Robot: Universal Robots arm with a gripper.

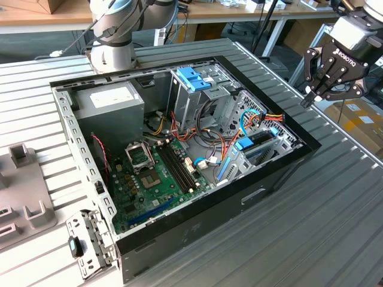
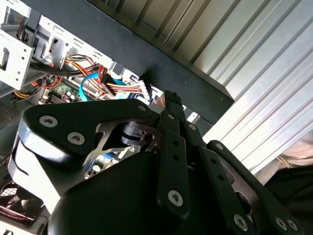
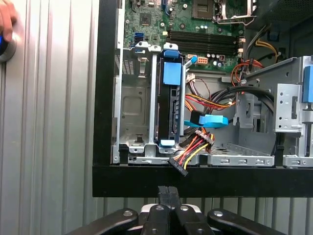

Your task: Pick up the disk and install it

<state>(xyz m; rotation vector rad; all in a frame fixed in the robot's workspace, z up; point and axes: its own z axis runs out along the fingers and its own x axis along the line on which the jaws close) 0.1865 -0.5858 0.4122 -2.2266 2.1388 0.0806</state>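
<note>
The disk [image 3: 169,110], a dark drive in a blue carrier with a blue end tab, stands on edge in a metal bay just inside the computer case's wall. The exterior view shows the disk [image 1: 257,145] low in the case on that view's right. My gripper [image 1: 310,97] hangs above the ribbed table outside that wall, apart from the disk. Its black fingers are pressed together, shut on nothing, in both wrist views [image 3: 167,190] [image 2: 172,100].
The open black case [image 1: 281,173] holds a green motherboard [image 1: 155,173], a grey power supply [image 1: 111,101] and a tall metal cage with a light-blue bracket [image 1: 194,78]. Coloured cables [image 3: 195,147] hang beside the disk. A person's hand [image 3: 6,19] rests on the table.
</note>
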